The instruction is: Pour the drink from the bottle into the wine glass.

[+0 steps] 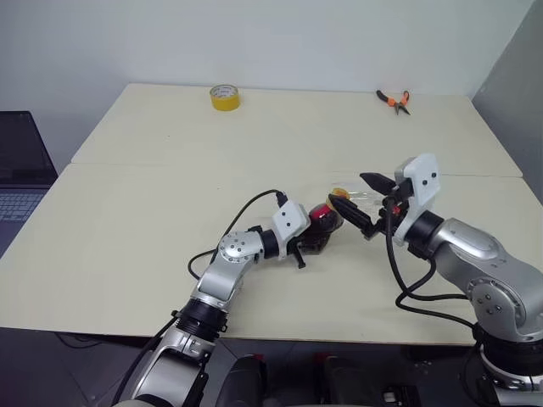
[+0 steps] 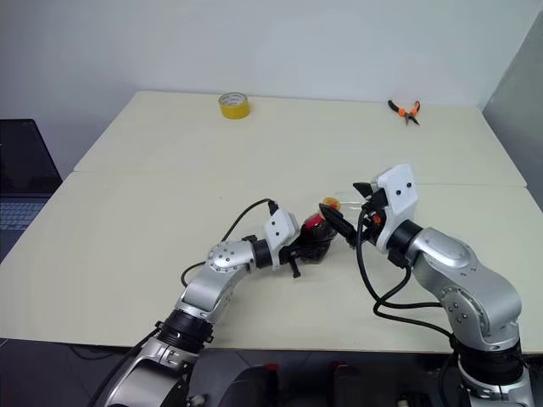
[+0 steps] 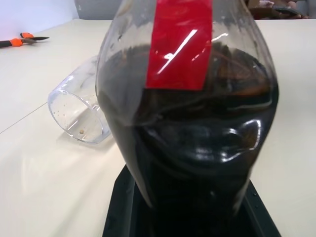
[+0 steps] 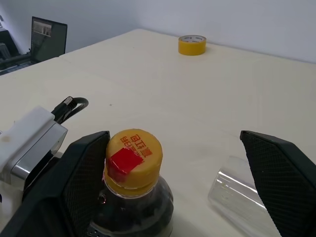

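The bottle [image 1: 322, 222] is a squat clear one, filled with the dark drink [image 3: 197, 148], with a red label and a yellow cap [image 4: 134, 157]. It stands upright near the table's middle front. My left gripper [image 1: 317, 234] is shut on its middle, and its black fingers [image 3: 121, 207] flank the bottle there. My right gripper [image 1: 366, 199] is open and level with the cap, one finger [image 4: 81, 173] close beside the cap and the other well off. The wine glass [image 3: 79, 113] lies on its side on the table just beyond the bottle, its mouth visible and its stem hidden.
A yellow tape roll [image 1: 225, 97] sits at the far edge of the table, and orange-handled pliers [image 1: 394, 101] lie at the far right. A laptop [image 1: 21, 170] stands off the table's left side. A seam [image 1: 170, 164] runs across the tabletop.
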Controlling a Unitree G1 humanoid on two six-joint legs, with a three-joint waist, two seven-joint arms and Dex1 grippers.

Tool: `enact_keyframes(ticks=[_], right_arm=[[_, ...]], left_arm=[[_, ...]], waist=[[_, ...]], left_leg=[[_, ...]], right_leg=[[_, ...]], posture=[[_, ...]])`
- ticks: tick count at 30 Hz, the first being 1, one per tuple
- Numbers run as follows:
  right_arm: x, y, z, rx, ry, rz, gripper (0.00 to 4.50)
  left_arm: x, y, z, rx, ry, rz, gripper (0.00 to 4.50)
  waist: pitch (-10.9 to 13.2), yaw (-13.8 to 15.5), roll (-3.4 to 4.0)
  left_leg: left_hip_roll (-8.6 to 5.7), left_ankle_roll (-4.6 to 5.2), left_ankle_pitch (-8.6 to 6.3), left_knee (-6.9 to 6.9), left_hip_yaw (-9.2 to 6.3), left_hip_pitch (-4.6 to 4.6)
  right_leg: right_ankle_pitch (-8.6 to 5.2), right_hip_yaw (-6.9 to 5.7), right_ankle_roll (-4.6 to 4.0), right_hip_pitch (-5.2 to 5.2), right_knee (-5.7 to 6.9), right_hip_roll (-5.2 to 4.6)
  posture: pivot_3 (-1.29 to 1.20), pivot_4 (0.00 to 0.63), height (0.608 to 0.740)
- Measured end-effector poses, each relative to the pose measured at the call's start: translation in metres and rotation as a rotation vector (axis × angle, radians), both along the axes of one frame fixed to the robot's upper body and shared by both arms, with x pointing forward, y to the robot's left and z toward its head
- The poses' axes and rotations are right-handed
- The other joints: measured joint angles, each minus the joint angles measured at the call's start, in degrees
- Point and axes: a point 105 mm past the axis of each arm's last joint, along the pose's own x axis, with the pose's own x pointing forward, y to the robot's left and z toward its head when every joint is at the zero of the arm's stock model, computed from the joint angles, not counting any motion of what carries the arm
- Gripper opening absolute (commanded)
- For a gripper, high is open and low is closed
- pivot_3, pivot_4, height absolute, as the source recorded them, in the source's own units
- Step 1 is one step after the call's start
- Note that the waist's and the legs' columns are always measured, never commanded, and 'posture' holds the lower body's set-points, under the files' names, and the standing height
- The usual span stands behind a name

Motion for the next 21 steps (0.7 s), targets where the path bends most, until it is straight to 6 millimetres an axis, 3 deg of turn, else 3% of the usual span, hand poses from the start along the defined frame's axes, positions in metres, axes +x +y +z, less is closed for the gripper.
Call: enact_keyframes(ticks=[8, 14, 21], right_arm=[[-0.013, -0.011, 0.0, 0.029, 0.035, 0.05, 4.5], [-0.027, -0.007, 0.001, 0.029, 0.073, 0.151, 4.5], [-0.019, -0.005, 0.0, 0.066, 0.087, 0.11, 4.5]], left_arm=[[0.0, 0.001, 0.0, 0.001, -0.002, -0.001, 0.59], [0.0, 0.0, 0.001, -0.003, -0.011, -0.002, 0.59], [0.0, 0.0, 0.002, -0.005, -0.013, -0.003, 0.59]], waist=[[0.0, 0.03, 0.0], [0.0, -0.01, 0.0], [0.0, 0.01, 0.0]], left_leg=[[0.0, 0.0, 0.0, 0.0, 0.0, -0.01], [0.01, 0.01, 0.0, -0.01, -0.01, 0.0], [0.01, 0.0, 0.0, -0.01, 0.0, 0.0]], right_leg=[[0.0, 0.0, 0.0, 0.01, -0.03, 0.0], [0.0, 0.0, 0.0, 0.01, -0.02, 0.02], [0.0, 0.0, 0.0, 0.01, -0.01, 0.02]], posture=[[0.0, 0.15, 0.74], [0.0, 0.15, 0.74], [0.0, 0.15, 0.74]])
